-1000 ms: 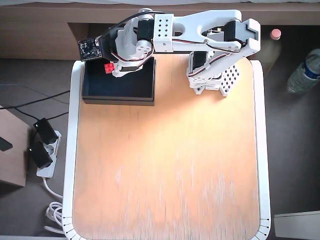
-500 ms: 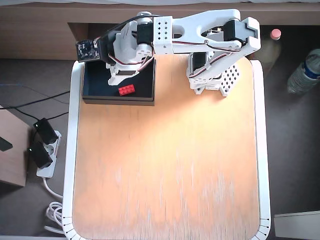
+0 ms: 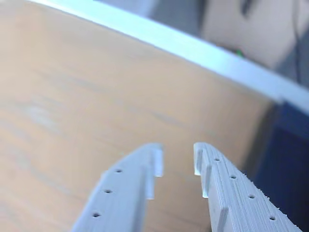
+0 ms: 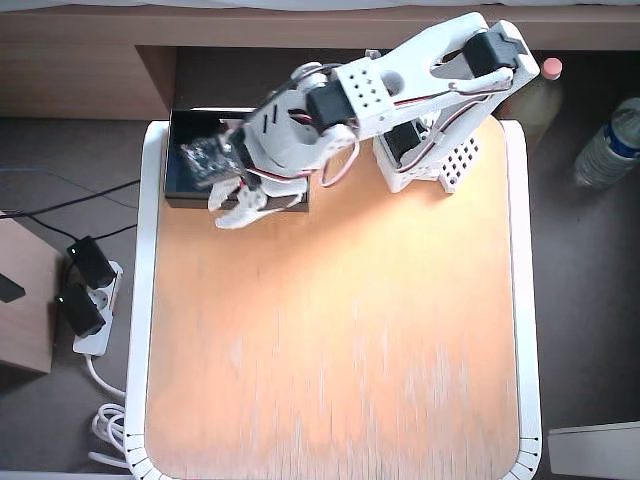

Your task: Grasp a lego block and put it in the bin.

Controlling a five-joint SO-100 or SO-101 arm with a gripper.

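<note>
Half a second ago the gripper hung over the bin with the red lego block lying loose on the black floor below it; now the arm has swung out toward the open table, and the gripper [image 4: 232,208] sits over the bin's front wall and the wood just beside it. Closest to the wrist camera, the two white perforated fingers [image 3: 126,193] reach up from the bottom edge with a clear gap between their tips, jaws parted and holding nothing [image 3: 176,162]; only bare wood shows through the gap. Beyond the fingertips the tan table [image 3: 72,96] stretches away to its white rim, and a dark blue-black edge of the bin [image 3: 289,159] shows at the right of that wrist view. From overhead, the bin [image 4: 185,160] stands at the table's upper left corner, its right half hidden under the arm's wrist and camera board. The lego block cannot be seen in either current view; the arm covers the part of the bin where it lay. Farther back, the arm's base [image 4: 430,160] stands at the table's top edge, right of the bin.
</note>
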